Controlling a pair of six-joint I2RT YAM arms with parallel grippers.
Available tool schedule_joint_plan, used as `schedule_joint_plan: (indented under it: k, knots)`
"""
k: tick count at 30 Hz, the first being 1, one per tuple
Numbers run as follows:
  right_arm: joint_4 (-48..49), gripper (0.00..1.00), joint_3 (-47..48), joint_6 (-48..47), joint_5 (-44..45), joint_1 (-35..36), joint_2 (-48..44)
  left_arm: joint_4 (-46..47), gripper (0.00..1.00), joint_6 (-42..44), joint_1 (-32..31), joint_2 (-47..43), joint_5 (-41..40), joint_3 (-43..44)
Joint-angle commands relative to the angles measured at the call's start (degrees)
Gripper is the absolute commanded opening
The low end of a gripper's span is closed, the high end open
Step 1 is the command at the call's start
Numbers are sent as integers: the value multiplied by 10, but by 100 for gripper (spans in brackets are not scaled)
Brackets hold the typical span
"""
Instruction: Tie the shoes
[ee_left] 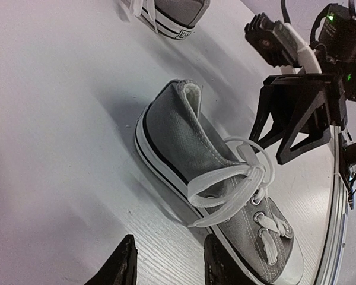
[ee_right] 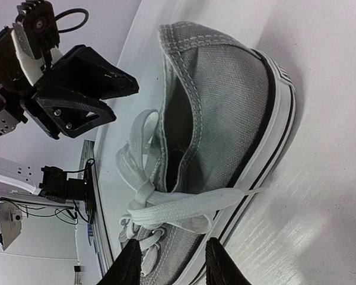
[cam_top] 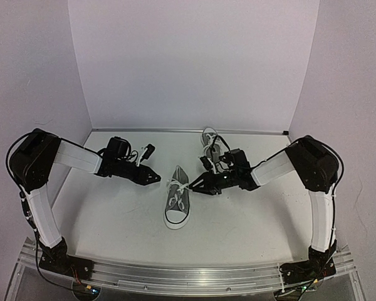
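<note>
One grey sneaker [cam_top: 177, 199] with white laces lies mid-table, toe toward the near edge. Its laces [ee_left: 237, 178] form loops that hang over both sides of the shoe. My left gripper [cam_top: 151, 177] is just left of its heel; in the left wrist view [ee_left: 169, 267] it is open and empty, with the shoe [ee_left: 213, 196] just ahead. My right gripper [cam_top: 197, 186] is just right of the shoe; in the right wrist view [ee_right: 172, 267] it is open and empty, with a lace loop [ee_right: 184, 205] ahead of its fingertips. The second sneaker [cam_top: 211, 143] lies at the back, partly hidden by the right arm.
White walls close in the table [cam_top: 113, 226] at the back and both sides. An aluminium rail [cam_top: 175, 276] carrying the arm bases runs along the near edge. Each gripper shows in the other's wrist view, the right one [ee_left: 296, 119] and the left one [ee_right: 77, 95].
</note>
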Motion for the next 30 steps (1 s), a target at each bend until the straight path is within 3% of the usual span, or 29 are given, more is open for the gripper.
schedule_joint_plan:
  k: [1,19,30]
  knots:
    - [34,32,16,19,-15,3,25,23,37,-2,2,3,10,29]
    - [61,28,47,47,-12,3,62,20,37,-1,1,7,14,38]
    - [62,11,53,52,-8,3,64,10,37,8,1,26,34,50]
